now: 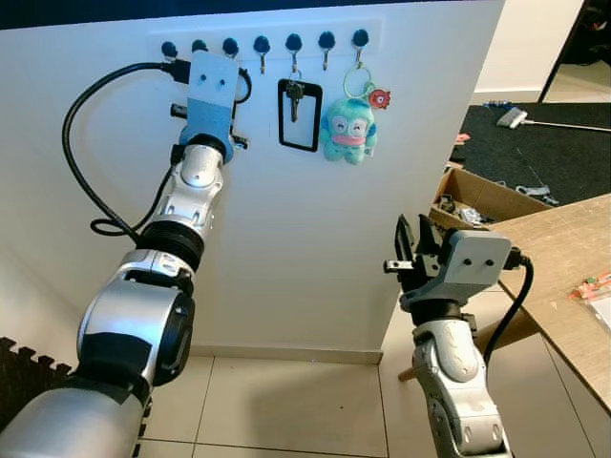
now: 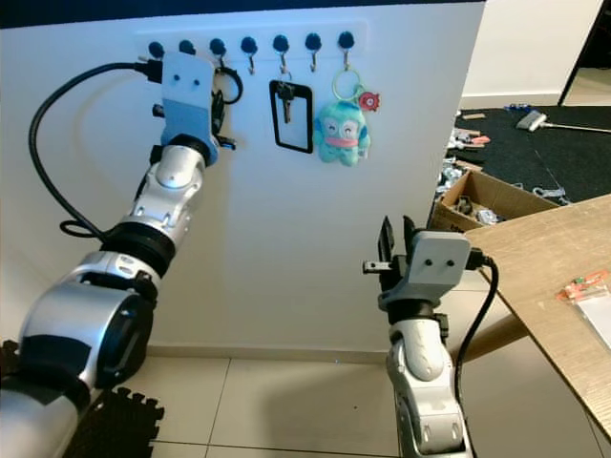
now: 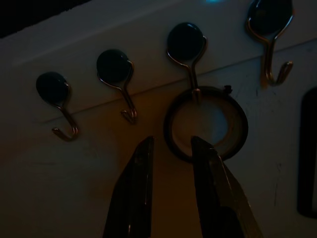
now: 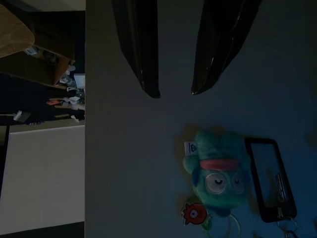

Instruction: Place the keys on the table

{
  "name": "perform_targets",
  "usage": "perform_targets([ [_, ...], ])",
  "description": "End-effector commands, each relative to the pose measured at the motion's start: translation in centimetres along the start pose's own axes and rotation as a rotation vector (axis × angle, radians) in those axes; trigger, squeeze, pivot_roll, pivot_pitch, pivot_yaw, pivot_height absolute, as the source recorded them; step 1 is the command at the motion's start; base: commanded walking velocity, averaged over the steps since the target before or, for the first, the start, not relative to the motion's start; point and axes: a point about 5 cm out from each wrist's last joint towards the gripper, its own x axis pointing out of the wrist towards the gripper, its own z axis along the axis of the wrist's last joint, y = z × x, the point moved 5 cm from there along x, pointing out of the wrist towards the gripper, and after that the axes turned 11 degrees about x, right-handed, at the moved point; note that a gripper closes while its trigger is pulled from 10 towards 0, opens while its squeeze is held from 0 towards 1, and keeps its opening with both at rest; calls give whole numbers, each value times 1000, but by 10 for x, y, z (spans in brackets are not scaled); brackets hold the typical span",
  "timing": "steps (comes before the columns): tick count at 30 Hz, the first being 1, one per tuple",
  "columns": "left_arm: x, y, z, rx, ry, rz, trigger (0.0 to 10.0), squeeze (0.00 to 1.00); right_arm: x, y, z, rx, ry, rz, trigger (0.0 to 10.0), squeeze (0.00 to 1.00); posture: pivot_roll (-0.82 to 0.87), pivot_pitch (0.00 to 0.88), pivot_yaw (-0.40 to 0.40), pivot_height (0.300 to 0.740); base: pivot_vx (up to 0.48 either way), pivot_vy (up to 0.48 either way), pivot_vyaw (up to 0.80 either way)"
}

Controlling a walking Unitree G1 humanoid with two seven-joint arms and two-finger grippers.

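A bunch of keys [image 1: 294, 95] hangs from a hook on the white wall, inside a black rectangular strap [image 1: 298, 115]. Beside it hangs a teal plush keychain [image 1: 348, 129]. A black ring [image 3: 205, 124] hangs two hooks to their left. My left arm is raised to the hook rack [image 1: 263, 43], and its gripper [image 3: 172, 143] is open just under that ring. One finger [image 3: 213, 183] crosses the ring's lower rim. My right gripper [image 1: 410, 240] is open and holds nothing, low in front of the wall, well below the plush toy.
A wooden table [image 1: 563, 253] stands at the right, with a small packet [image 1: 592, 284] on it. An open cardboard box [image 1: 482, 196] of odds and ends sits on the floor behind it, by a black carpet [image 1: 549, 143]. A black foam mat [image 1: 19, 377] lies at lower left.
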Motion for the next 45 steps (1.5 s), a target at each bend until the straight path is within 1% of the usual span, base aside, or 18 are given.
perform_targets([
  [1, 2, 1, 1, -7, 4, 2, 8745, 0, -2, -1, -2, 12, 13, -8, 10000, 0, -70, 199, 96, 740, 0, 0, 0],
  [14, 6, -1, 11, -6, 0, -3, 7176, 0, -2, 1, -2, 14, 13, -7, 10000, 0, -77, 204, 101, 740, 0, 0, 0],
  [15, 7, 0, 12, -4, -1, -3, 6510, 0, -2, 0, -2, 14, 13, -8, 10000, 0, -79, 204, 102, 740, 0, 0, 0],
  [17, 7, 0, 12, -4, -1, -3, 6510, 0, -2, 0, -2, 14, 13, -8, 10000, 0, -79, 204, 102, 740, 0, 0, 0],
  [20, 7, -1, 14, 2, -2, -7, 5686, 0, -2, 0, -2, 14, 12, -11, 10000, 0, -80, 206, 106, 740, 0, 0, 0],
  [21, 8, -2, 14, 5, -2, -11, 4941, 0, -2, 0, -2, 14, 12, -12, 10000, 0, -80, 205, 107, 740, 0, 0, 0],
  [25, 8, -2, 14, 13, 3, -14, 4627, 0, -2, 0, -1, 14, 10, -14, 10000, 0, -81, 207, 109, 740, 0, 0, 0],
  [27, 8, -2, 13, 19, 7, -13, 3490, 0, -2, 0, -1, 15, 9, -15, 10000, 0, -81, 210, 109, 740, 0, 0, 0],
  [31, 8, -1, 12, 25, 10, -12, 2157, 0, -2, 0, -1, 16, 9, -16, 10000, 0, -80, 209, 108, 740, 0, 0, 0],
  [33, 8, 0, 12, 26, 10, -11, 2157, 0, -3, 0, -1, 16, 10, -16, 10000, 0, -80, 209, 108, 740, 0, 0, 0],
  [34, 8, 1, 11, 25, 12, -7, 4078, 0, -3, 0, -1, 17, 10, -16, 10000, 0, -76, 208, 106, 740, 0, 0, 0],
  [35, 8, 1, 11, 25, 12, -7, 4078, 0, -3, 0, -1, 17, 10, -16, 10000, 0, -76, 208, 106, 740, 0, 0, 0],
  [36, 8, 3, 10, 21, 13, -1, 10000, 0, -3, 0, -2, 18, 11, -15, 10000, 0, -76, 208, 106, 740, 0, 0, 0],
  [40, 7, 4, 9, 15, 11, 4, 10000, 0, -3, 0, -2, 18, 12, -14, 10000, 0, -72, 207, 103, 740, 0, 0, 0],
  [41, 7, 5, 9, 13, 8, 8, 10000, 86, -3, 1, -2, 20, 13, -12, 10000, 0, -66, 210, 101, 740, 0, 0, 0],
  [42, 7, 5, 9, 13, 8, 8, 10000, 86, -3, 1, -2, 20, 13, -12, 10000, 0, -66, 210, 101, 740, 0, 0, 0],
  [43, 7, 7, 10, 10, 3, 12, 10000, 1000, -2, 1, -3, 21, 14, -10, 10000, 0, -66, 209, 100, 740, 0, 0, 0],
  [45, 7, 11, 11, 3, -9, 24, 10000, 1000, -2, 2, -3, 24, 16, -7, 10000, 0, -61, 211, 96, 740, 0, 0, 0],
])
